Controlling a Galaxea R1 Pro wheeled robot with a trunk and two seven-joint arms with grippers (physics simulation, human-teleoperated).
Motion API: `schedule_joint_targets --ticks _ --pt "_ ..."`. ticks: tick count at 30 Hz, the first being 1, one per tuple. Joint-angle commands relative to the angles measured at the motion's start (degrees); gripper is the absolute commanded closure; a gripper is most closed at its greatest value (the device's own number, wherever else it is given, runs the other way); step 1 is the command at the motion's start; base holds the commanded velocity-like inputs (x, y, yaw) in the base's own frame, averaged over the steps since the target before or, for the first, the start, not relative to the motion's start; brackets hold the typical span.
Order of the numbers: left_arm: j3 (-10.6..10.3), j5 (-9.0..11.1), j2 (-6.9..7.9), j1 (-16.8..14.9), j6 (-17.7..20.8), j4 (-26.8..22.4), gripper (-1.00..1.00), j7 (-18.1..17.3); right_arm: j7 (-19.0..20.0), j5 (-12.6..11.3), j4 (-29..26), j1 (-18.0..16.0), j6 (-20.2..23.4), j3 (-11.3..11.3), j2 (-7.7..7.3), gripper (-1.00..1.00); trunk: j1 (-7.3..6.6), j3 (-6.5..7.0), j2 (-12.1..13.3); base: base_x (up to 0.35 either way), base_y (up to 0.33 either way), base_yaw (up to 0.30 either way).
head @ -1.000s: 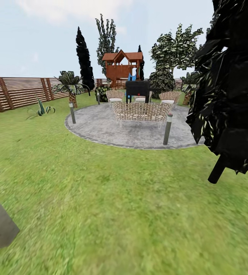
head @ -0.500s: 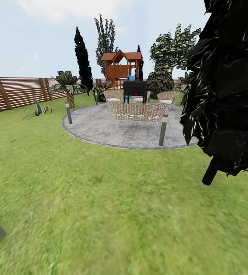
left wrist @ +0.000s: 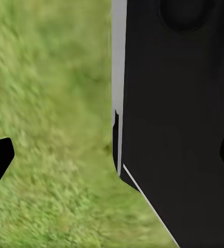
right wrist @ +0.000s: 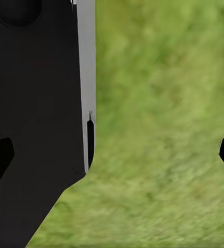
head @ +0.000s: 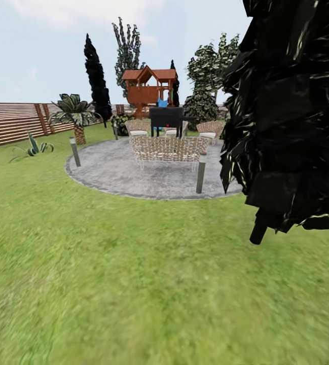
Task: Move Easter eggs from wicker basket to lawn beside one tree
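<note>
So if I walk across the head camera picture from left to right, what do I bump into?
Wooden fence → spiky little plant → short palm → tall dark cypress → red-brown playhouse → leafy tree → big black tree. Lawn lies underfoot.

Open mottled green lawn [head: 108, 274] lies ahead of me, unobstructed. At my right a black, ragged-leaved tree [head: 291, 116] crowds close. Farther off, short grey bollard posts [head: 200, 172] ring a round grey paved patio [head: 129, 175], probably passable between.
</note>
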Motion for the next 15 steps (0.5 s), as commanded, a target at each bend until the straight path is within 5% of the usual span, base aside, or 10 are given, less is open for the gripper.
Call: schedule_joint_targets --ticks 1,11,15 --pt "0.0 0.0 0.01 0.0 0.1 -0.1 -1.0 0.0 -0.1 0.1 0.1 -0.1 0.0 0.1 0.02 -1.0 0.01 -0.05 0.0 0.113 -0.32 -0.27" --pt "0.0 -0.1 0.08 0.0 0.1 -0.1 -1.0 0.0 0.1 -0.1 0.2 -0.1 0.2 0.1 -0.34 -1.0 0.01 -0.05 0.0 0.113 -0.318 -0.064" --pt "0.1 -0.2 1.06 0.0 -0.2 -0.9 -1.0 -0.2 0.5 -0.2 0.0 -0.1 0.2 0.2 -1.22 -1.0 0.01 -0.05 0.0 0.018 -0.052 -0.001"
